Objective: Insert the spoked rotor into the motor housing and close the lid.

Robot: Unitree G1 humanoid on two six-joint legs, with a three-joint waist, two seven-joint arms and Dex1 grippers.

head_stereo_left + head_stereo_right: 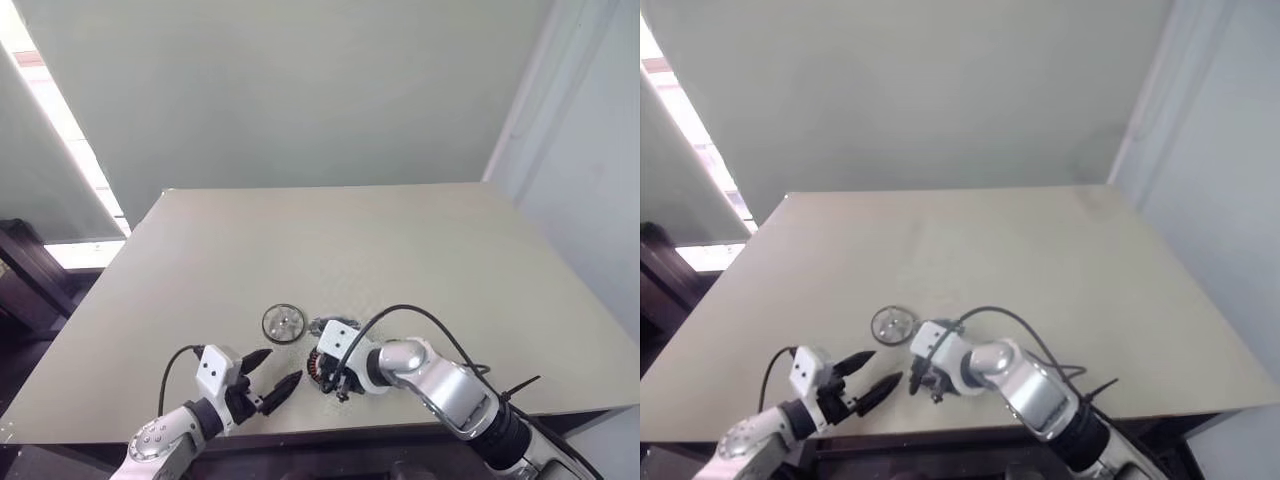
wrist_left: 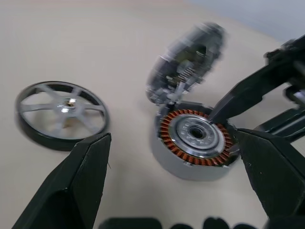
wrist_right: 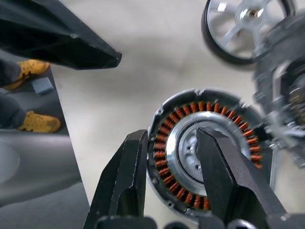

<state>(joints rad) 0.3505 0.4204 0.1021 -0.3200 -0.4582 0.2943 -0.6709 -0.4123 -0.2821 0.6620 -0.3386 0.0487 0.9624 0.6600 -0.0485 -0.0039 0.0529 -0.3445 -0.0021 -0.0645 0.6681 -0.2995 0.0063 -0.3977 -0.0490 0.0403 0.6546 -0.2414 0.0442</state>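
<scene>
On a beige table (image 1: 420,270), the right gripper (image 3: 169,157), jaws slightly parted, straddles the motor housing's (image 2: 195,140) rim, its lid (image 2: 186,62) tilted open, the spoked rotor (image 2: 62,113) left, and the left gripper (image 1: 268,376) spread wide nearby.

The motor housing (image 2: 193,143) is silver-rimmed with a ring of orange-copper windings. The spoked rotor (image 2: 62,113) has a black rim and silvery spokes. The lid (image 2: 186,62) is grey, on a beige counter (image 1: 400,250).

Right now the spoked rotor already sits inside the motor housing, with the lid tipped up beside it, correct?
Not quite. The left wrist view shows the spoked rotor lying flat on the table, apart from the motor housing. The lid is indeed tipped up beside the housing.
</scene>
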